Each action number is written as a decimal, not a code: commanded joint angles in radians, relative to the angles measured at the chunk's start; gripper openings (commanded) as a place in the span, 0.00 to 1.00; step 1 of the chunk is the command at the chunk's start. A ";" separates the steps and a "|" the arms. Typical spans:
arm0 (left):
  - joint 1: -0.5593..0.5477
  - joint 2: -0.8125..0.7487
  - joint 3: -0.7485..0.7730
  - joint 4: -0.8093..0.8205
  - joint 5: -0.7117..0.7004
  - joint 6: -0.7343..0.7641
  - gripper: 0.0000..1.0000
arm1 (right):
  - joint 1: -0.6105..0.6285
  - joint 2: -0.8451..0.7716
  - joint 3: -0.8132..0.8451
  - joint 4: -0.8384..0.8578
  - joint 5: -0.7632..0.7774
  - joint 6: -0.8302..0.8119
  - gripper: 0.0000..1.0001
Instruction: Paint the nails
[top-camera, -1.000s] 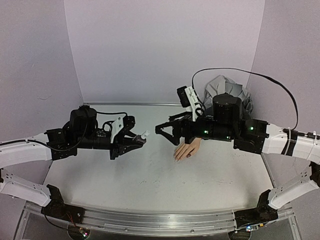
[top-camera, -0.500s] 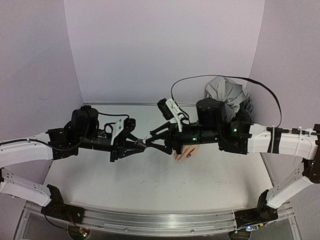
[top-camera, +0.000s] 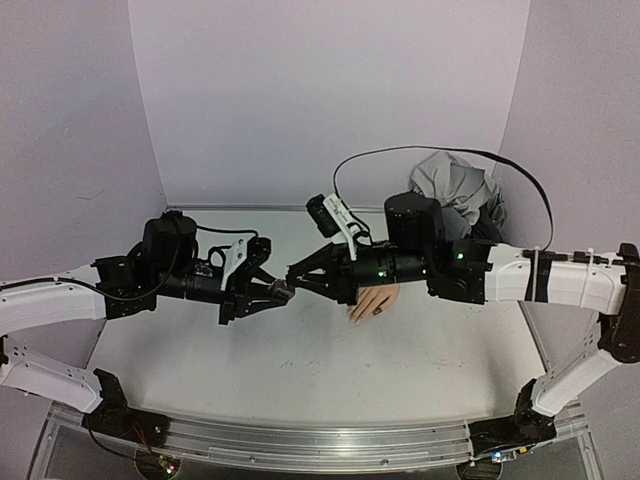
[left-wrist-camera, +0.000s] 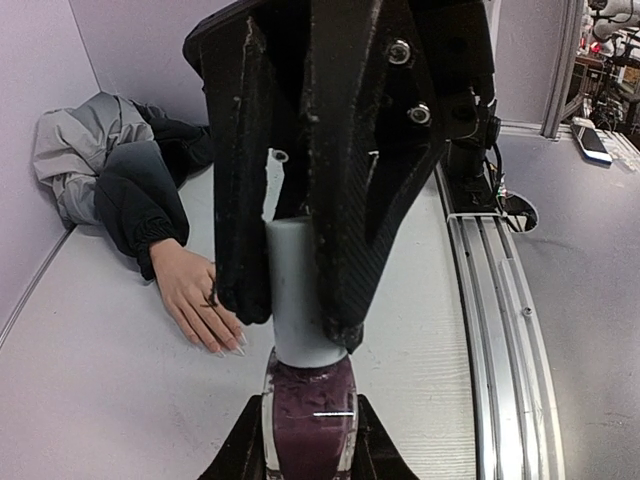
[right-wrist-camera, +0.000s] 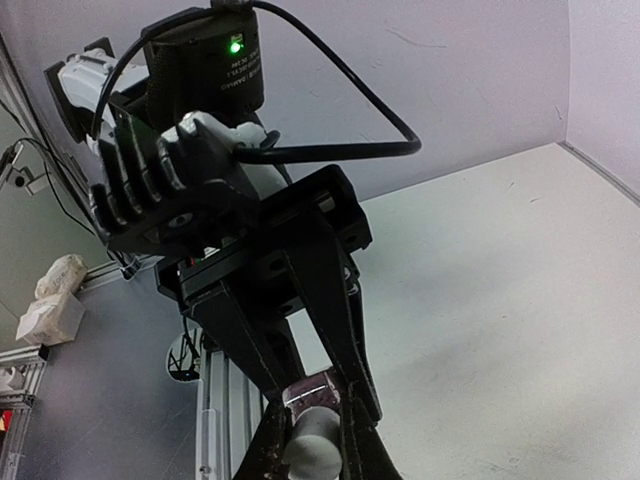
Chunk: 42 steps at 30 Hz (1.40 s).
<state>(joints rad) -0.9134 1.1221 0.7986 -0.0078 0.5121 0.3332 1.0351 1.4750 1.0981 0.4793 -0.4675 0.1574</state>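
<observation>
My left gripper (top-camera: 278, 292) is shut on a small dark maroon bottle (left-wrist-camera: 308, 415), held above the table left of centre. Its white cap (left-wrist-camera: 298, 290) points toward the right arm. My right gripper (top-camera: 293, 280) is shut on that cap (right-wrist-camera: 316, 452), its black fingers (left-wrist-camera: 240, 200) clamping it from both sides. The peach mannequin hand (top-camera: 375, 300) lies flat on the table under the right arm, palm down. Its pale nails (left-wrist-camera: 228, 345) show at the fingertips, and a dark mark sits on the hand near the thumb.
A heap of grey cloth (top-camera: 455, 180) lies at the back right, with the dark sleeve (left-wrist-camera: 140, 205) running from it to the hand. An aluminium rail (top-camera: 300, 440) borders the table's near edge. Walls close in on the left, back and right.
My right arm has swung left from above the hand to the bottle, and its jaws have gone from wide open to shut on the white cap. The left arm stayed still.
</observation>
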 joint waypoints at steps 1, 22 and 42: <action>0.001 -0.012 0.066 0.052 -0.001 -0.006 0.00 | 0.002 0.039 0.057 0.069 -0.075 0.021 0.02; 0.001 -0.026 0.047 0.098 -0.599 -0.031 0.00 | 0.200 0.477 0.323 0.166 0.538 0.841 0.00; 0.001 -0.014 0.050 0.095 -0.525 -0.027 0.00 | 0.152 -0.050 -0.003 0.028 0.866 0.458 0.83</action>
<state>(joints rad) -0.9115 1.1183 0.7929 -0.0120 -0.0700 0.3138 1.2167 1.5883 1.1805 0.5320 0.3004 0.7502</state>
